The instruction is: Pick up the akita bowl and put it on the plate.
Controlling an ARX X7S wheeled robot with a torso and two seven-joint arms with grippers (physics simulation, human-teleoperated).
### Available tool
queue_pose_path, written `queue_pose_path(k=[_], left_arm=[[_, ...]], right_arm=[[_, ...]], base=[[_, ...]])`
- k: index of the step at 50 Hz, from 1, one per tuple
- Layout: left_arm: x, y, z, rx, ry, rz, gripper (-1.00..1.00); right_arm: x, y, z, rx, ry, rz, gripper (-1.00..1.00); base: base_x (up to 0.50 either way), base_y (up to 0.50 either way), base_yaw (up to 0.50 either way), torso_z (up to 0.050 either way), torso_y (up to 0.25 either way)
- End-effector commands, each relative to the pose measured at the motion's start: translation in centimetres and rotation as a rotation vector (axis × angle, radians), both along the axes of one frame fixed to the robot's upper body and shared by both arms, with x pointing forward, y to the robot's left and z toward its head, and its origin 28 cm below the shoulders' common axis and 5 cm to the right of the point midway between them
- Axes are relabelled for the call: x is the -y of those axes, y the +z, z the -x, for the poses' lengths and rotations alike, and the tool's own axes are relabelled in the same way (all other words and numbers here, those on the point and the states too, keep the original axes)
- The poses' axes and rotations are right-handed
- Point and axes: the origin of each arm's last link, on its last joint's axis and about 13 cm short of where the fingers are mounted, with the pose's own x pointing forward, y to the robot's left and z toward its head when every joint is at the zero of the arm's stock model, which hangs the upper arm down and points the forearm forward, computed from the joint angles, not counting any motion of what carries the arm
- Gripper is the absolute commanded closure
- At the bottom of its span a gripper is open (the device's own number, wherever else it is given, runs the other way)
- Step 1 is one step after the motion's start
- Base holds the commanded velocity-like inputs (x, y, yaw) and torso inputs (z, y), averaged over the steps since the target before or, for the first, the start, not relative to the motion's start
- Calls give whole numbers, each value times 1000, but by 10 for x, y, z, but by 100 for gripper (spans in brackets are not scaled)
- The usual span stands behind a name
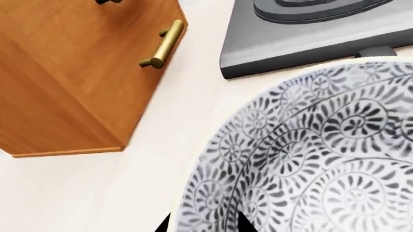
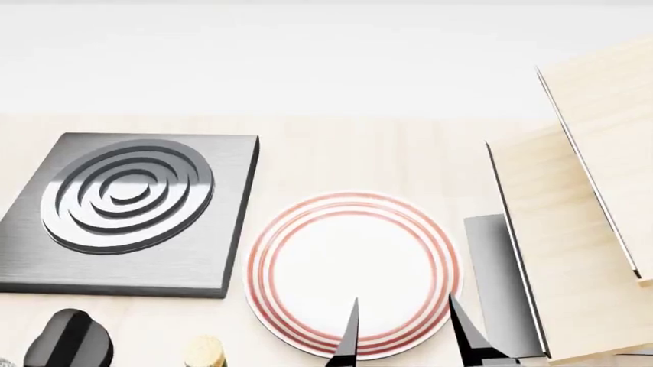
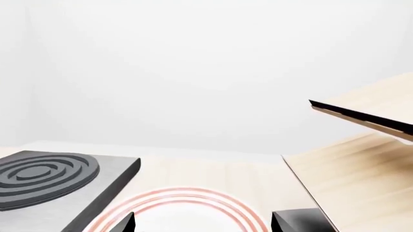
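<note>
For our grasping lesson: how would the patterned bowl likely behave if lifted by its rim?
The akita bowl looks like rigid glazed ceramic, so probably stiff, slippery and chippable. Its deep curved wall suggests weight hanging off a rim grasp, so it may tilt. Round, it could spin between the left gripper fingertips.

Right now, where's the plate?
Head view: the plate lies low centre on the counter, just right of the stove burner, with the right gripper over its near edge.

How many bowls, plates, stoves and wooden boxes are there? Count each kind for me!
Bowl: 1
Plate: 1
Stove: 1
Wooden box with a brass handle: 1
Total: 4
</note>
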Motion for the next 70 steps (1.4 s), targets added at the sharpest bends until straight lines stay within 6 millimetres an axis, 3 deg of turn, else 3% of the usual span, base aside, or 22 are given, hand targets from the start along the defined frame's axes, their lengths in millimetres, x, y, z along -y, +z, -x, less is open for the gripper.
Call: queue_pose_path(k=[1,48,70], left_arm=[[9,3,3,64,0,110,100],[12,67,-13,445,38,62,100],[9,104,-40,536,11,91,100]], right_arm=[[-1,1,0,4,3,1,-100],[-1,1,0,5,4,0,-100],[0,3,0,10,1,0,-100]], base=[[0,0,0,0,0],[0,0,0,0,0],[0,0,0,0,0]])
